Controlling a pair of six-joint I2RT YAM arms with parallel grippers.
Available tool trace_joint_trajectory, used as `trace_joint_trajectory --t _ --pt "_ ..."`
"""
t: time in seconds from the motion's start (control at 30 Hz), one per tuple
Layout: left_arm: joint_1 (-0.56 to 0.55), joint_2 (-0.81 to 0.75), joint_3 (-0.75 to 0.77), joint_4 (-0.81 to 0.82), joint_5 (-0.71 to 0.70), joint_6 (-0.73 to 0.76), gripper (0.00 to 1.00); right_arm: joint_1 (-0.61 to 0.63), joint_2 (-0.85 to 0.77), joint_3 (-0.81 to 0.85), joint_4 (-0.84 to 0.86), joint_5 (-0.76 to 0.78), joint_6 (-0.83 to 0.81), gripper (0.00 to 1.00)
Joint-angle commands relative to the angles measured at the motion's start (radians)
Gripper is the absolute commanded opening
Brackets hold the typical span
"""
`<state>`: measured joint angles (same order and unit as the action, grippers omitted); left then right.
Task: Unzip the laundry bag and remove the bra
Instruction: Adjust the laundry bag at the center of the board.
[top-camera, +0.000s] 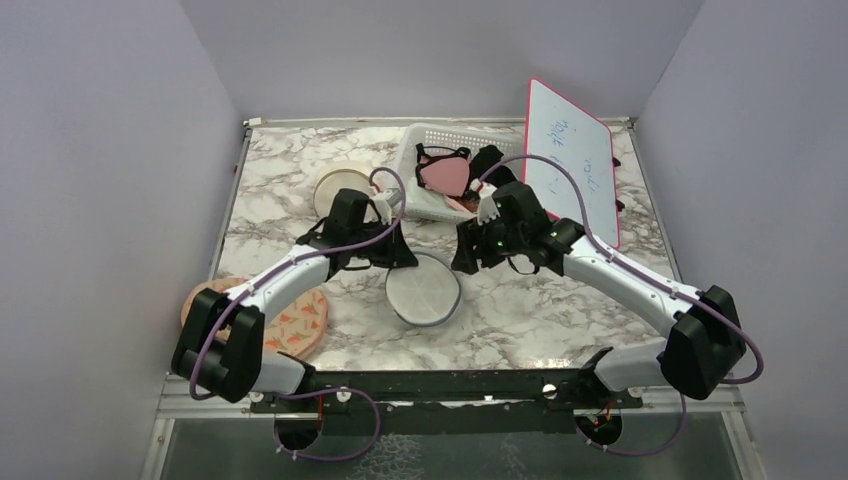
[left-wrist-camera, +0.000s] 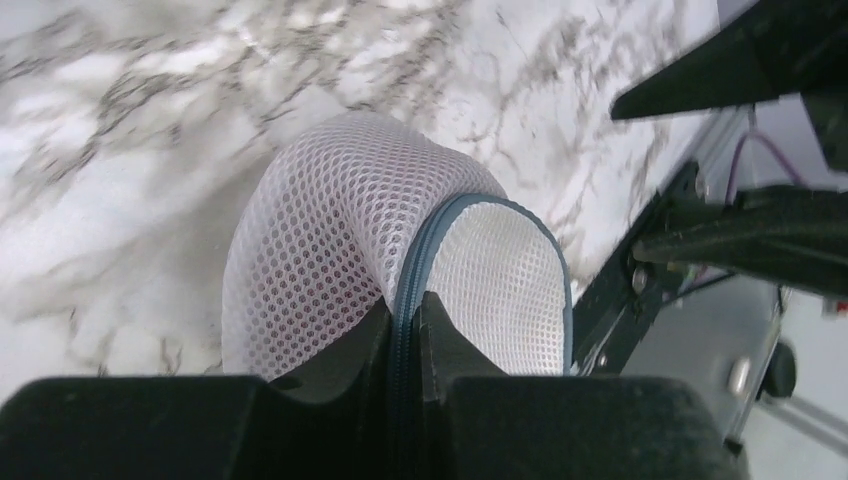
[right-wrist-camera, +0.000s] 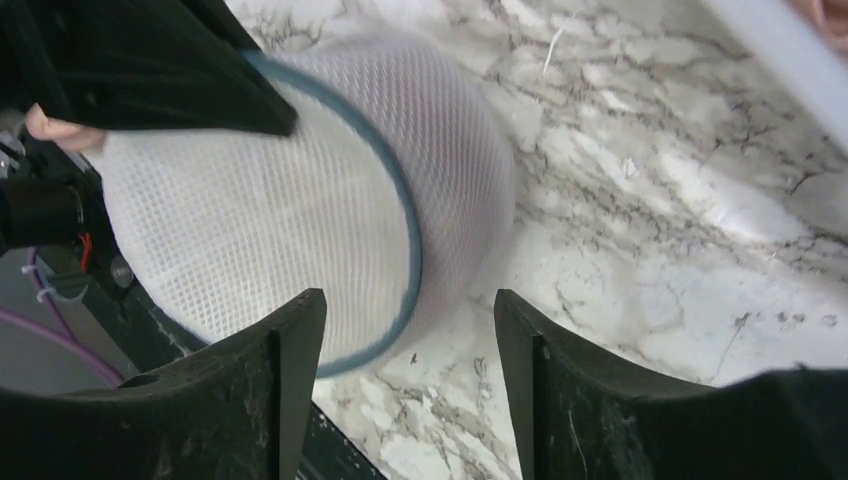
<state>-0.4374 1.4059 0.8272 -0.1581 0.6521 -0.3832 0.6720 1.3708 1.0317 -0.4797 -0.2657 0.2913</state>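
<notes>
The laundry bag, a round white mesh drum with a grey-blue zip ring, sits on the marble table between both arms. My left gripper is at its back rim, a little left of centre. In the left wrist view the bag is squashed, and the left gripper is shut on the zip ring. My right gripper hovers open just right of the bag. In the right wrist view the right gripper is empty, over the bag's edge. What the bag holds does not show.
A white basket at the back holds pink and black garments. A red-rimmed whiteboard leans at the back right. A cream round case lies behind the left arm. A peach patterned pouch lies at the front left.
</notes>
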Motion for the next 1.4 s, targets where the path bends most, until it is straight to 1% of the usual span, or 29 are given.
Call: trace_joint_trajectory --t 0.0,0.07,0.13,0.23,0.27,0.3,0.37,0.47,0.63,0.73,0.77,0.83,0.93,1.07,1.1,1.17,1.23,1.3,1.37 --pt "0.056 -0.141 -0.135 0.138 -0.178 -0.308 0.0 0.001 -0.056 -0.073 -0.031 -0.049 0.023 0.63" --pt "0.089 -0.22 -0.238 0.216 -0.202 -0.462 0.0 0.001 -0.066 -0.112 0.012 -0.123 0.058 0.65" --pt "0.099 -0.322 -0.344 0.3 -0.245 -0.624 0.0 0.001 -0.061 -0.162 0.09 -0.241 0.119 0.66" --pt "0.097 -0.444 -0.507 0.48 -0.275 -0.878 0.0 0.015 -0.043 -0.261 0.308 -0.453 0.25 0.66" --pt "0.095 -0.48 -0.542 0.511 -0.283 -0.938 0.0 0.024 -0.041 -0.294 0.369 -0.478 0.288 0.66" --pt "0.097 -0.505 -0.56 0.516 -0.296 -0.968 0.0 0.031 -0.042 -0.307 0.404 -0.475 0.313 0.66" --pt "0.097 -0.545 -0.575 0.504 -0.318 -0.986 0.0 0.039 -0.041 -0.325 0.448 -0.451 0.356 0.67" --pt "0.098 -0.576 -0.575 0.441 -0.337 -0.995 0.0 0.043 -0.03 -0.368 0.531 -0.449 0.45 0.66" --pt "0.098 -0.579 -0.601 0.454 -0.312 -1.036 0.0 0.075 -0.006 -0.473 0.804 -0.461 0.657 0.64" --pt "0.097 -0.588 -0.603 0.454 -0.309 -1.028 0.0 0.081 -0.001 -0.54 0.973 -0.445 0.772 0.63" --pt "0.098 -0.593 -0.604 0.45 -0.309 -1.026 0.0 0.081 0.001 -0.549 0.997 -0.435 0.792 0.61" --pt "0.098 -0.6 -0.605 0.444 -0.307 -1.018 0.0 0.081 0.008 -0.546 0.986 -0.408 0.803 0.58" --pt "0.097 -0.591 -0.602 0.439 -0.293 -0.999 0.0 0.081 0.027 -0.543 0.982 -0.379 0.83 0.49" --pt "0.097 -0.578 -0.592 0.424 -0.275 -0.959 0.0 0.078 0.053 -0.531 1.002 -0.355 0.847 0.47" --pt "0.098 -0.577 -0.588 0.419 -0.273 -0.946 0.02 0.078 0.06 -0.524 1.01 -0.356 0.851 0.47" --pt "0.098 -0.57 -0.576 0.415 -0.263 -0.917 0.08 0.072 0.071 -0.505 1.007 -0.358 0.848 0.4" --pt "0.097 -0.561 -0.549 0.389 -0.253 -0.865 0.21 0.048 0.071 -0.495 0.979 -0.362 0.835 0.31" --pt "0.097 -0.557 -0.51 0.319 -0.247 -0.782 0.4 0.012 0.059 -0.486 0.929 -0.378 0.812 0.19" --pt "0.098 -0.552 -0.44 0.191 -0.269 -0.672 0.62 -0.026 0.05 -0.467 0.889 -0.427 0.765 0.15"
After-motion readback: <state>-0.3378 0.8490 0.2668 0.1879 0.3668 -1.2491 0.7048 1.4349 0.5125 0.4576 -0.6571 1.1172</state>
